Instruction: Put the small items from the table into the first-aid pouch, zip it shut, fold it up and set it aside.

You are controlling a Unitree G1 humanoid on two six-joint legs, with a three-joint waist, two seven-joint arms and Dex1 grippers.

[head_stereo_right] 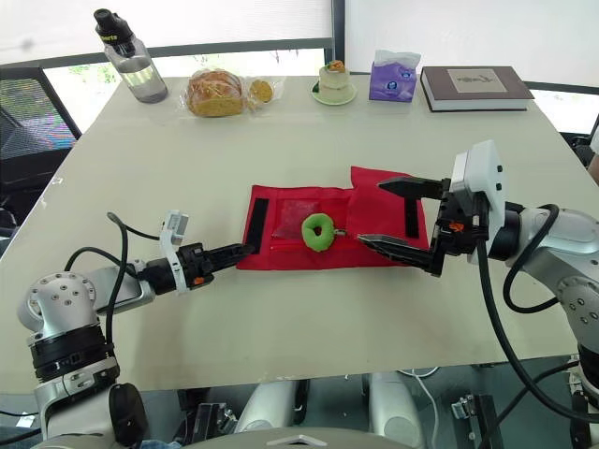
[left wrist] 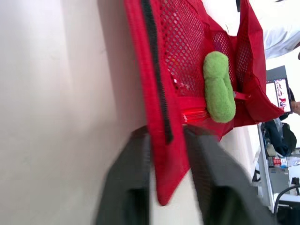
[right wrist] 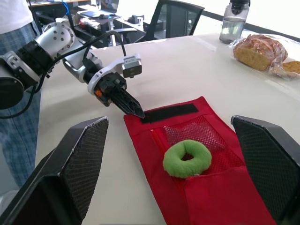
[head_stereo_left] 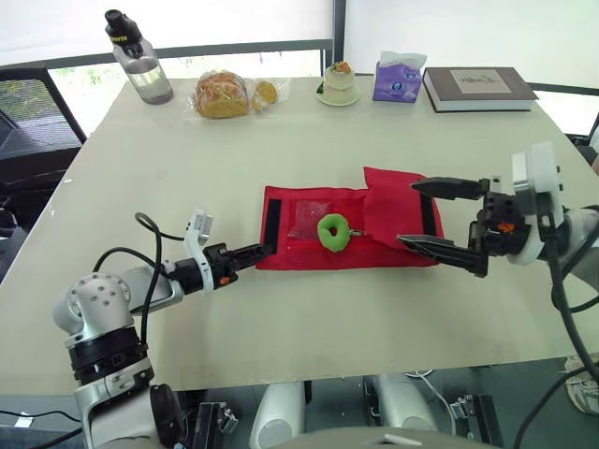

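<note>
A pale beige desk (head_stereo_left: 281, 337) takes up most of the frame. At its centre lies the red fabric first-aid pouch (head_stereo_left: 388, 215), opened out flat, with its right-hand flap folded over and a black fastening strip (head_stereo_left: 270, 224) down its left end.

Along the far edge of the desk:
- a dark hardcover book (head_stereo_left: 479, 88) at the upper right
- a loaf of bread in a clear bag (head_stereo_left: 223, 94) left of centre
- a clear water bottle with a black cap (head_stereo_left: 140, 61) at the upper left
- a purple tissue box (head_stereo_left: 397, 79) just left of the book
- a small pastry on a green saucer (head_stereo_left: 338, 84) beside the box

A green plush ring (head_stereo_left: 326, 236) rests on the mesh pocket in the middle of the pouch.

The right gripper (head_stereo_left: 406, 212) is at the right of the frame. It is spread wide over the folded flap and grasps nothing. The left gripper (head_stereo_left: 262, 249), at the lower left, is closing on the pouch's lower-left corner, with one finger on each side of the red edge.
</note>
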